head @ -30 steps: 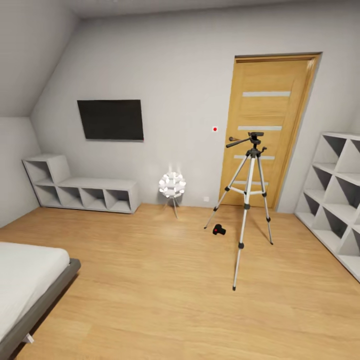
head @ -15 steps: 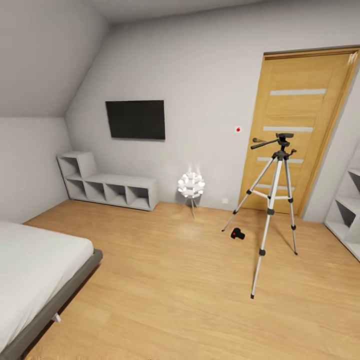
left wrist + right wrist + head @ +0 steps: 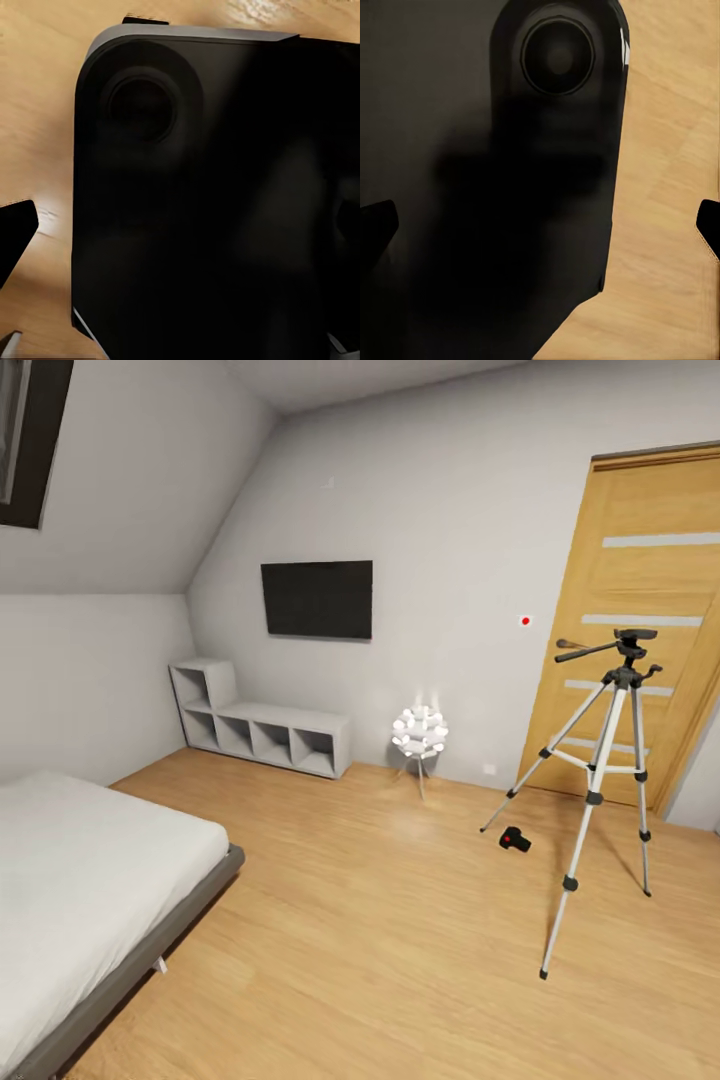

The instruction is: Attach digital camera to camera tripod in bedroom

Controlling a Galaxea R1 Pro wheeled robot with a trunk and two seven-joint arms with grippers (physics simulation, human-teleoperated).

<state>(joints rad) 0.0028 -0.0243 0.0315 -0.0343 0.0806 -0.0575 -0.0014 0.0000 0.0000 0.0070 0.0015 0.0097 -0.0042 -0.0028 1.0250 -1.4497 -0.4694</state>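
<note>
lying on the floor, digital camera (image 3: 515,840) beside camera tripod (image 3: 600,780) (jaw state of both grippers unreadable).

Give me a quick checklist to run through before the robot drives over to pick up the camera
1. Digital camera located: ok, it lies on the wood floor beside the tripod's legs.
2. Camera tripod standing upright on all three legs: ok.
3. Tripod head free to take the camera: ok, nothing is mounted on it.
4. Open floor between the robot and the camera: ok, with the bed off to the left.
5. Door behind the tripod shut: ok.
6. Jaws open and empty: cannot tell; the wrist views show mostly dark robot body over the floor.
</note>
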